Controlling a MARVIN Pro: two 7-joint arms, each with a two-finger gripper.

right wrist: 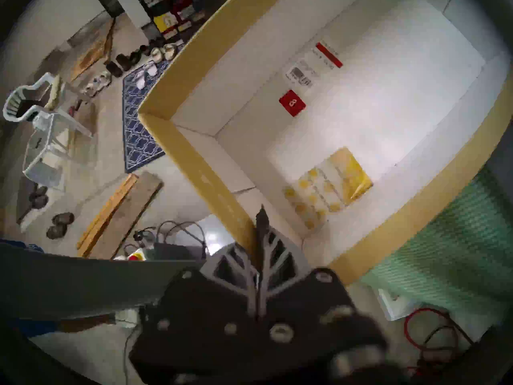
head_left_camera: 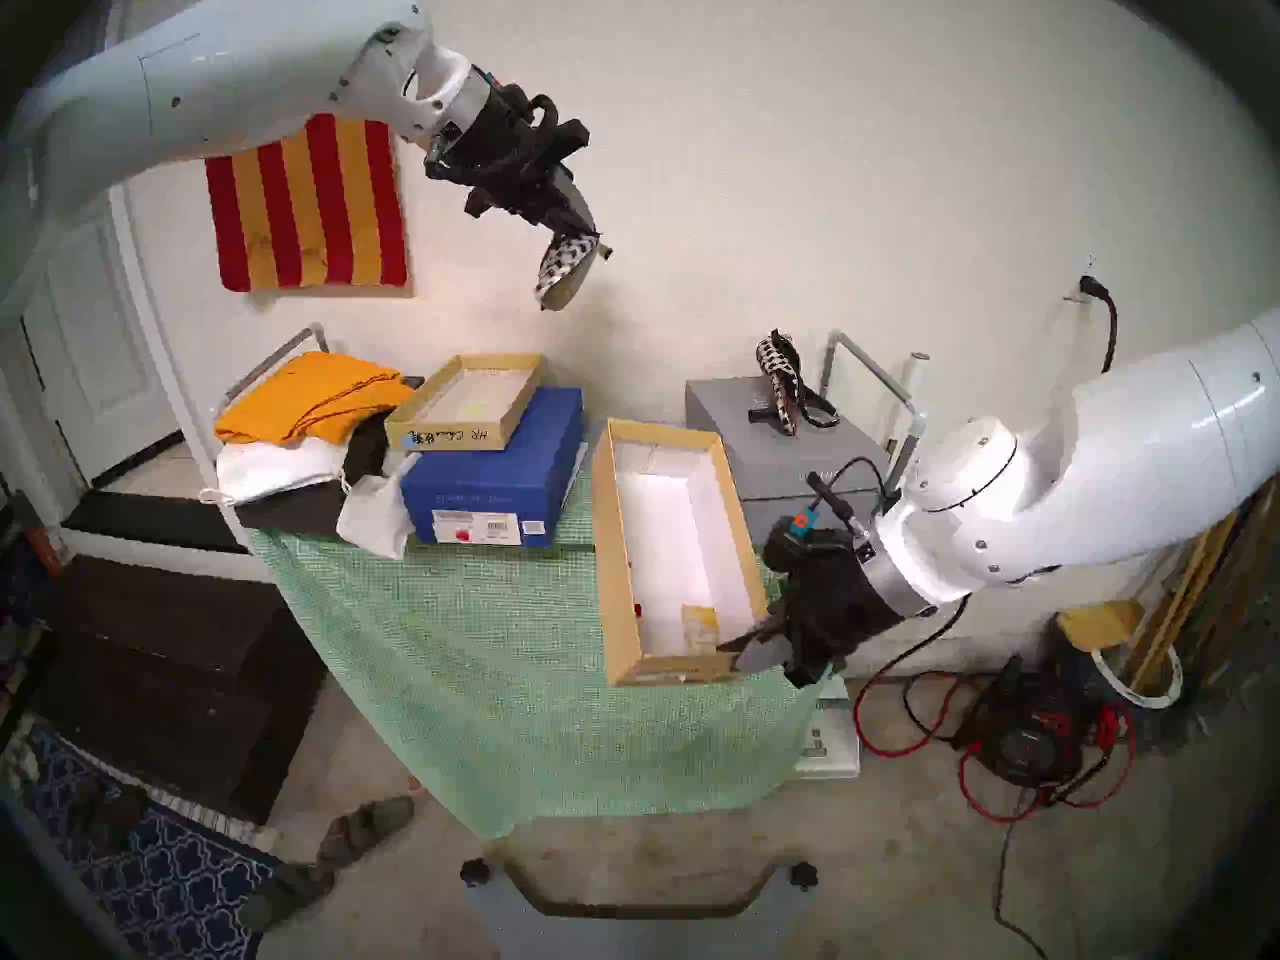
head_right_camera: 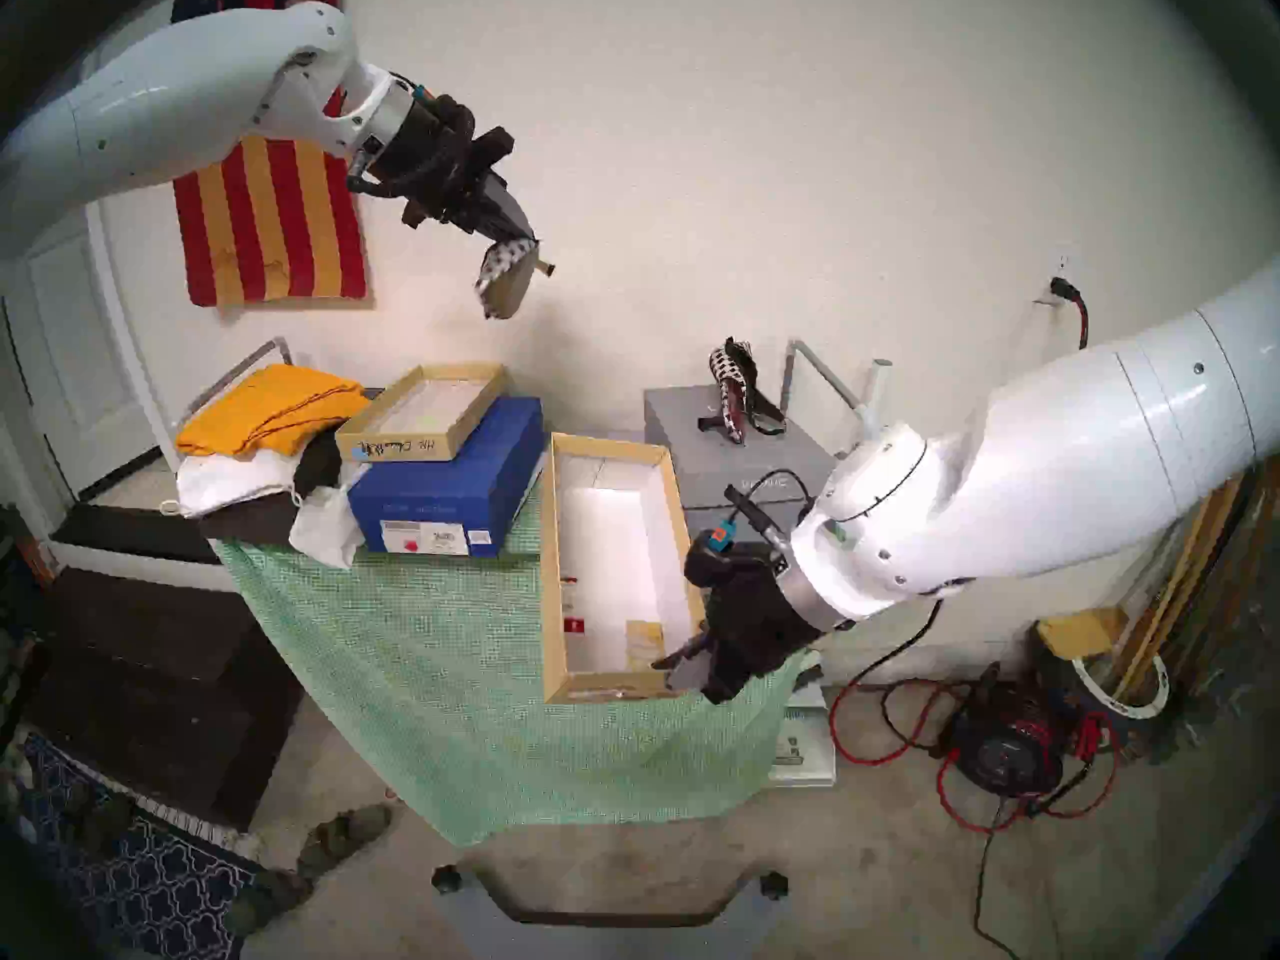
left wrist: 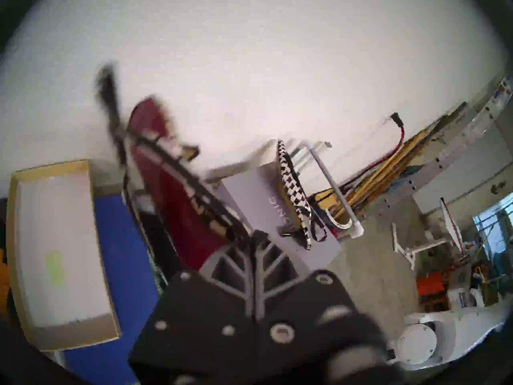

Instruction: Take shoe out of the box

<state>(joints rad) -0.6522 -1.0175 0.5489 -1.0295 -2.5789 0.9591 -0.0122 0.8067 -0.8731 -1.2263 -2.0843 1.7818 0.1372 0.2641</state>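
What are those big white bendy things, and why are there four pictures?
They are a robot's two arms. Two pictures come from cameras on its head, looking down at a table with a green cloth. The other two come from a camera on each wrist. Each arm ends in a tool for pinching. The left tool holds a black-and-white shoe up in the air. The right tool pinches the near corner of the open tan box, which has no shoe in it. Another shoe sits on a grey box.
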